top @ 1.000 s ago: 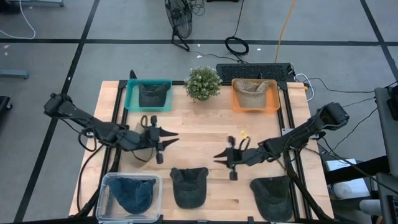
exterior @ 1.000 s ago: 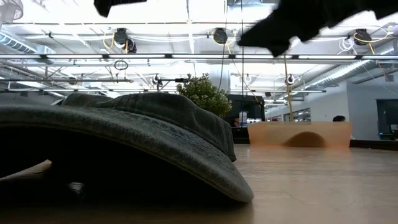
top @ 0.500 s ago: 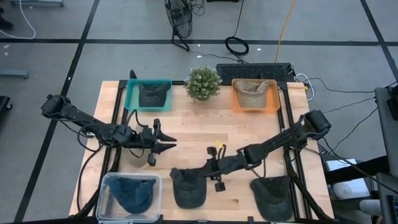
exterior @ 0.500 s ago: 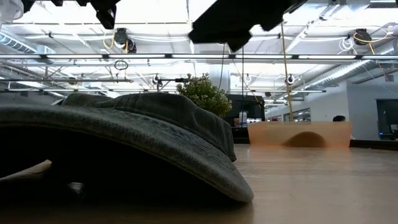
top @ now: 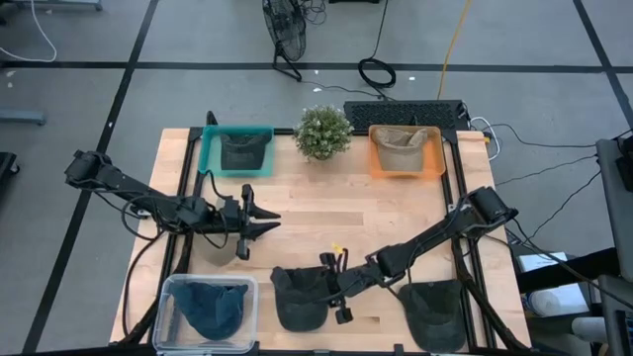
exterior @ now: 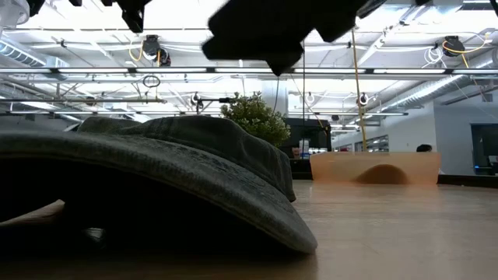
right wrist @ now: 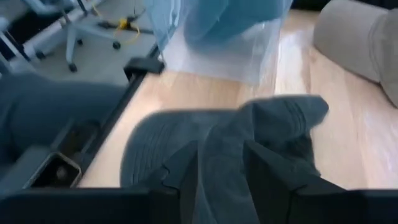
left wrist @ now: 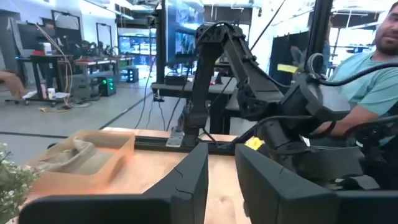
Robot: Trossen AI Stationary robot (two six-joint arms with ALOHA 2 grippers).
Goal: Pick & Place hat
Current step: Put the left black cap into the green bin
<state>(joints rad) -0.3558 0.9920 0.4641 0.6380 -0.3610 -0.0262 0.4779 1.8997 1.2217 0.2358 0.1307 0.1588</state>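
A dark grey hat lies brim-down on the wooden table near its front edge, and fills the low view's foreground. My right gripper hangs open just above its crown, slanting down from the right; in the right wrist view the two fingers stand apart over the grey cloth and touch nothing. My left gripper waits above the table's left middle, pointing right, its fingers a narrow gap apart with nothing between them.
A second dark hat lies at the near right. A clear bin holds a blue hat, a teal bin a dark hat, an orange bin a tan hat. A potted plant stands at the far middle.
My right gripper has travelled from the table's middle toward its left and near edge and has sunk a little, ending over the middle dark hat. The hat has not moved.
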